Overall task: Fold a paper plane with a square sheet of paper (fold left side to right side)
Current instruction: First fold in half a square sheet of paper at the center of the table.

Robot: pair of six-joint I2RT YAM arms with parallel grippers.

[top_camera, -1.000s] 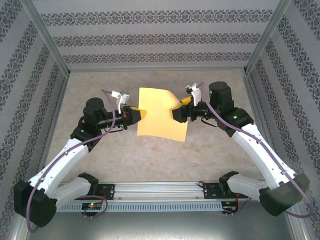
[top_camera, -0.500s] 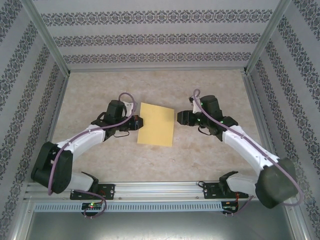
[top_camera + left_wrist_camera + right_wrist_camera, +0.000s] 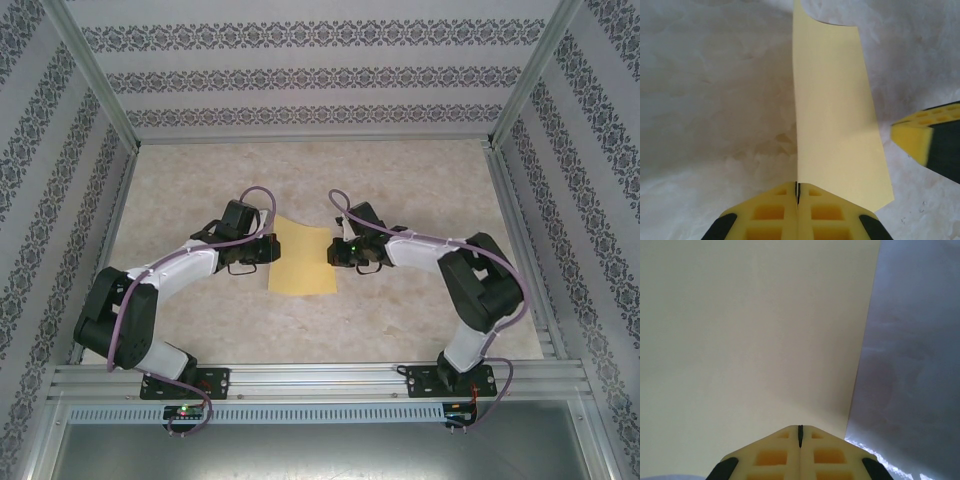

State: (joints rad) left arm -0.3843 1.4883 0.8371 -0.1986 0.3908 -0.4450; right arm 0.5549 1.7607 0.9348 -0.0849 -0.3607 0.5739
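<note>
1. The square sheet of paper [image 3: 301, 257] sits mid-desk [image 3: 400, 320], its left edge raised and curving, with no crease to be seen.
2. The left pincer [image 3: 797, 192] is clamped on that raised edge.
3. The right pincer [image 3: 800, 432] is pressed together at the sheet's right side; I cannot tell whether it nips paper.
4. By my reading, the left-to-right fold is only begun. Its crease and every later plane fold remain.
</note>
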